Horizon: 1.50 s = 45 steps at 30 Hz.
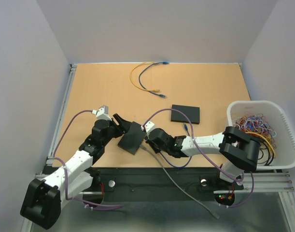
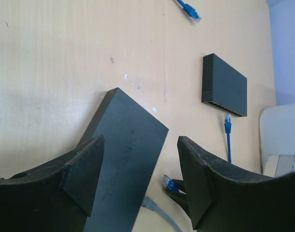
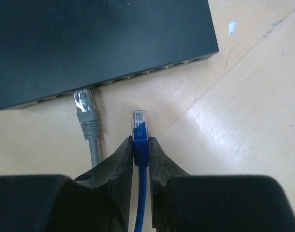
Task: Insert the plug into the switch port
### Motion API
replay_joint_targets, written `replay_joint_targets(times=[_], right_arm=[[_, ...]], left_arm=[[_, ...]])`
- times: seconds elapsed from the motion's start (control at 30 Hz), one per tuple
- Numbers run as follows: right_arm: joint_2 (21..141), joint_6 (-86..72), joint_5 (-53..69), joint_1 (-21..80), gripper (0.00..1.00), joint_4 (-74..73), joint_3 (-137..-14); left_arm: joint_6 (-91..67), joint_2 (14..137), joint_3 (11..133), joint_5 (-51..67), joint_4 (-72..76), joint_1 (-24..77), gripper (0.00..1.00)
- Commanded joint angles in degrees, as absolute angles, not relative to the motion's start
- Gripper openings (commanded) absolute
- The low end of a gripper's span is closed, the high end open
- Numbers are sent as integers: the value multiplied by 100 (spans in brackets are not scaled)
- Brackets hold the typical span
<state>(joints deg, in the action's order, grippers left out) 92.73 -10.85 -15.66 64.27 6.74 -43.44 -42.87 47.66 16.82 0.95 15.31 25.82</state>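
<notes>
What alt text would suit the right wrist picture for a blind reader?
The right hand pinches a blue cable just behind its clear plug, aimed at the port row of a dark switch but not yet in. Beside it, a grey cable is already plugged in.

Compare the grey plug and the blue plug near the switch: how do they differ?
The grey plug sits in a port of the switch; the blue plug lies short of the ports. The right tool is shut on the blue plug; nothing grips the grey plug. The grey plug's boot is grey, the blue plug's blue. Both have clear tips facing the switch.
</notes>
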Motion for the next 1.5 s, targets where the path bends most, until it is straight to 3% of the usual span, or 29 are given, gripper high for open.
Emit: replay_joint_targets(times=[0.0,0.57,1.47], right_arm=[[9535,-1011,-1565,6355,1,905,-4772],[10037,-888,-1222,6135,0,1055,-5185],[10002,-914,-1124,6135,0,1055,-5642]], left_arm=[[-4026,5176,1486,860,2854,2146,72],[-3928,7127,1468,1468,3893,1978,68],[-4025,7611,1274,1714,4359,2004,64]])
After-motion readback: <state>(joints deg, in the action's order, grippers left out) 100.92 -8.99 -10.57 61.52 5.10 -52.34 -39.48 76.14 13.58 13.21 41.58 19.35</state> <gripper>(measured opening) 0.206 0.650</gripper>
